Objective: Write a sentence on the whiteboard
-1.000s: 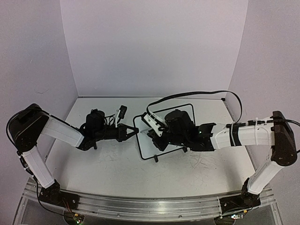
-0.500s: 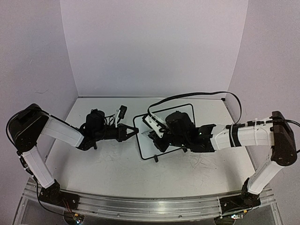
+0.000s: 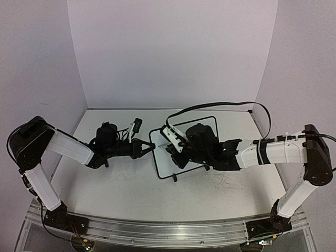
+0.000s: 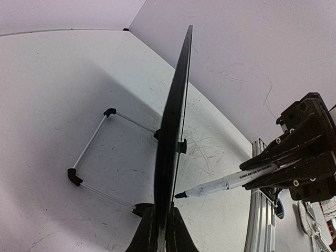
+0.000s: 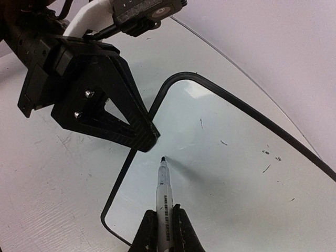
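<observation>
My left gripper (image 3: pixel 148 148) has its jaws pinching the left edge of the small white board with the thin black frame (image 5: pixel 231 178), which is propped up on the scuffed white tabletop (image 3: pixel 121 184). My right gripper (image 5: pixel 161 226) has its jaws pinching a thin white marker pen with a dark tip (image 5: pixel 163 189); the tip is right by the board's left edge, but I cannot tell if it touches. I think no words are on the board yet, only tiny specks, so I should press softly, hold the board firm and write slowly toward its right side; I see no cup or box near it.
</observation>
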